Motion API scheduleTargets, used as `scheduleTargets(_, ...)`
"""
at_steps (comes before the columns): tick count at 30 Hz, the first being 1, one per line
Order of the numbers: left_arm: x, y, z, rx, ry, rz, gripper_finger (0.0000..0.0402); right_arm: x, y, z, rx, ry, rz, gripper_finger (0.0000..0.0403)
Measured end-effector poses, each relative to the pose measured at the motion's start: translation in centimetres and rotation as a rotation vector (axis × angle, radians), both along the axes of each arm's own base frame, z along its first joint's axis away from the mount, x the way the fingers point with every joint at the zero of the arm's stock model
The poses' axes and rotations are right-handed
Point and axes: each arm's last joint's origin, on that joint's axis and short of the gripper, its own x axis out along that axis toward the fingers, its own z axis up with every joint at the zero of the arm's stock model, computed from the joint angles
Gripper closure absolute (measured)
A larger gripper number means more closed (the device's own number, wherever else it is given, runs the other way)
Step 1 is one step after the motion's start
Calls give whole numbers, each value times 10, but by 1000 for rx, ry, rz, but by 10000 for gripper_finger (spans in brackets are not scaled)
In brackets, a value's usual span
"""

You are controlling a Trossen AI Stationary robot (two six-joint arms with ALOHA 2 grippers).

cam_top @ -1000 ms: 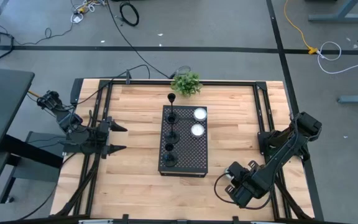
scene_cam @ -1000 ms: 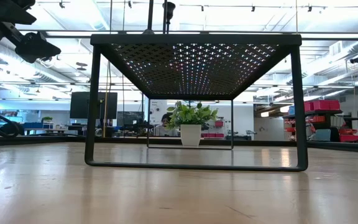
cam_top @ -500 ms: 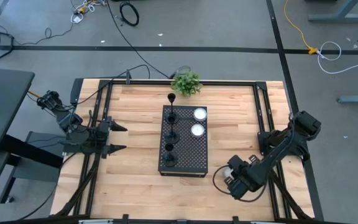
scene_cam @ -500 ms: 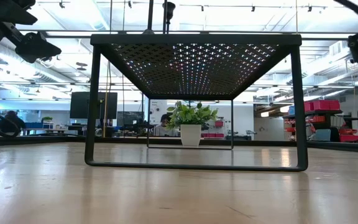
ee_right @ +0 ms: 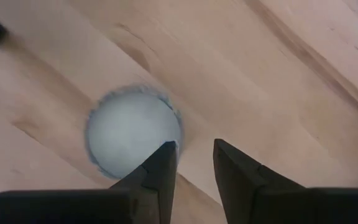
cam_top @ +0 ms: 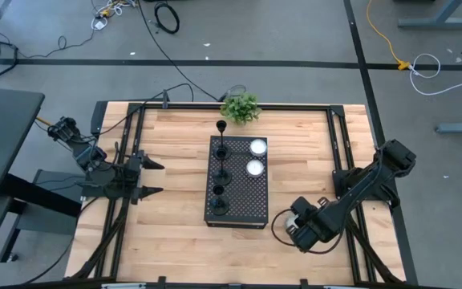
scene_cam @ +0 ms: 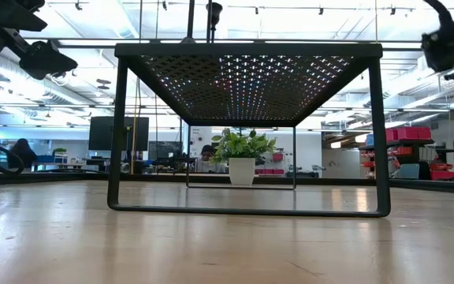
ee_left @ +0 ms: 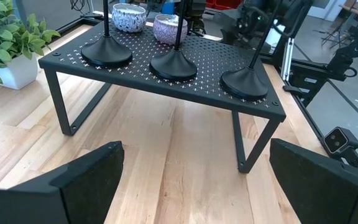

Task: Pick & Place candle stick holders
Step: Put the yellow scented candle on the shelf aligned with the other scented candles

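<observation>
Three black candle stick holders stand by their round bases on the black perforated box (cam_top: 237,183): their bases show in the left wrist view (ee_left: 106,53), (ee_left: 173,65), (ee_left: 244,81). My left gripper (cam_top: 157,177) is open and empty at the table's left, level with the box, and it faces the box in its own view (ee_left: 192,149). My right gripper (cam_top: 293,230) is near the front right and points down at the table. Its fingers stand a narrow gap apart (ee_right: 194,146), just beside a white round candle (ee_right: 132,130) that lies on the wood.
Two small white candles in patterned cups (cam_top: 257,147), (cam_top: 254,168) stand on the box's right half. A potted green plant (cam_top: 241,107) stands at the far edge behind the box. Black frame rails run along the table's left and right sides. Bare wood lies in front of the box.
My right gripper has gone a little toward the far edge, nearer the box's front right corner. It has come into the low view at the top right. My left arm has kept still.
</observation>
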Motion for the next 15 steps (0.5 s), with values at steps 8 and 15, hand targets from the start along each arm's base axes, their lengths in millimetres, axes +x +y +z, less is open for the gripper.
scheduleTargets(8, 0, 0, 0, 0, 0, 0, 3, 3, 2, -3, 39, -65, 17, 294)
scheduleTargets(15, 0, 0, 0, -4, 0, 1, 3, -2, -1, -14, 55, -32, 15, 294)
